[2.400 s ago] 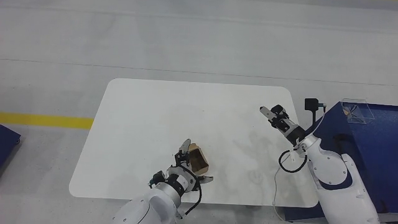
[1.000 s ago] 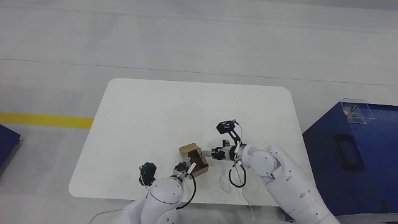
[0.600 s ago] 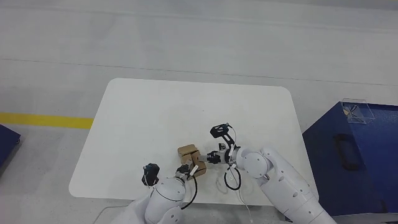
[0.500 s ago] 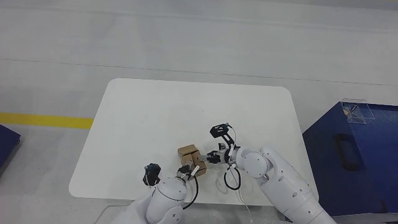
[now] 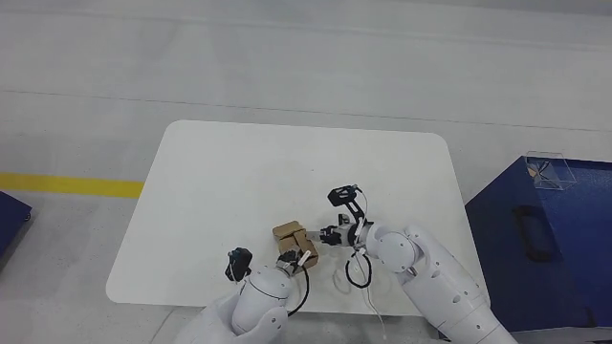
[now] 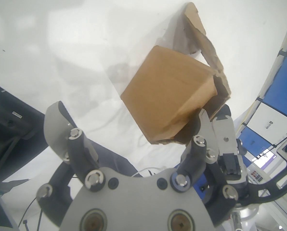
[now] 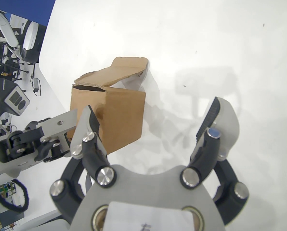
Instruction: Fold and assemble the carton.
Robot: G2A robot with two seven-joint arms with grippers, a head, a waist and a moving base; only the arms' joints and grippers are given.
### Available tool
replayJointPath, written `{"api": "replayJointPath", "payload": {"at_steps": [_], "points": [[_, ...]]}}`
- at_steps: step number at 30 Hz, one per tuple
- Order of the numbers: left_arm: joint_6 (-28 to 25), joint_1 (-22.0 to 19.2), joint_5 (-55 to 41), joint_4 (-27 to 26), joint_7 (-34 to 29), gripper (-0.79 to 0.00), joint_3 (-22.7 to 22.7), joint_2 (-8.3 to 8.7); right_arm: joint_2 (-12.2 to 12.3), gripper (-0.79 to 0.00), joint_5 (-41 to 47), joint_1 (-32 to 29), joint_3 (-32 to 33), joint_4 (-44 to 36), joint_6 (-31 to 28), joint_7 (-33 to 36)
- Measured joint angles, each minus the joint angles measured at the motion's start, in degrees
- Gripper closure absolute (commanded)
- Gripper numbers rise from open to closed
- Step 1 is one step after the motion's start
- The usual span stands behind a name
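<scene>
A small brown carton (image 5: 293, 241) stands on the white table (image 5: 249, 172) near its front edge, one end flap (image 7: 124, 69) still raised and open. My left gripper (image 5: 295, 261) comes in from the front edge; its fingers are open wide, and one fingertip (image 6: 202, 123) touches the carton's (image 6: 167, 97) lower corner. My right gripper (image 5: 322, 239) is on the carton's right side, open, with one finger (image 7: 87, 123) against the carton's (image 7: 117, 118) side wall and the other finger (image 7: 219, 115) off over bare table. The grippers are at different parts of the carton.
A blue cabinet (image 5: 555, 239) stands to the right of the table with a clear plastic box (image 5: 548, 168) on top. The table's front edge (image 5: 191, 296) runs just behind the left arm. Bare table stretches beyond and left of the carton.
The right arm swung in from the table's far right to the carton. The left gripper turned at the carton, which was nudged slightly left and away from the front edge.
</scene>
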Motion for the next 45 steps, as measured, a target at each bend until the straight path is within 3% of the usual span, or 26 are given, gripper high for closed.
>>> {"api": "replayJointPath", "payload": {"at_steps": [4,11,18,22,29,38,45], "points": [[-0.35,1.6,2.71,-3.66,0.34,-0.785,-1.06,-0.18,0.63,-0.785,1.65,-1.0,3.73,-1.69,-0.83,-2.31],[-4.41,6.72,10.04,-14.69,4.28,-0.785,-3.87,-0.17,1.7,-0.785,10.08,-3.69,10.77,-4.05,-3.4,-2.74],[-4.16,6.69,9.7,-14.46,4.14,-0.785,-3.82,-0.18,1.8,-0.785,7.61,-3.94,10.72,-4.36,-3.09,-3.66],[-4.17,6.7,9.71,-14.47,4.15,-0.785,-3.82,-0.17,2.58,-0.785,-2.63,-6.81,11.24,-7.55,-4.53,-7.67],[-4.17,6.7,9.71,-14.47,4.15,-0.785,-3.82,-0.17,4.48,-0.785,-13.45,-14.43,14.45,-10.93,-16.18,-11.59],[-4.17,6.7,9.71,-14.47,4.15,-0.785,-3.82,-0.17,5.46,-0.785,-10.17,-15.11,15.41,-7.79,-27.99,-5.63],[-4.17,6.7,9.71,-14.47,4.15,-0.785,-3.82,-0.17,3.79,-0.785,-14.87,-11.14,7.06,-5.46,-24.3,-5.41]]}}
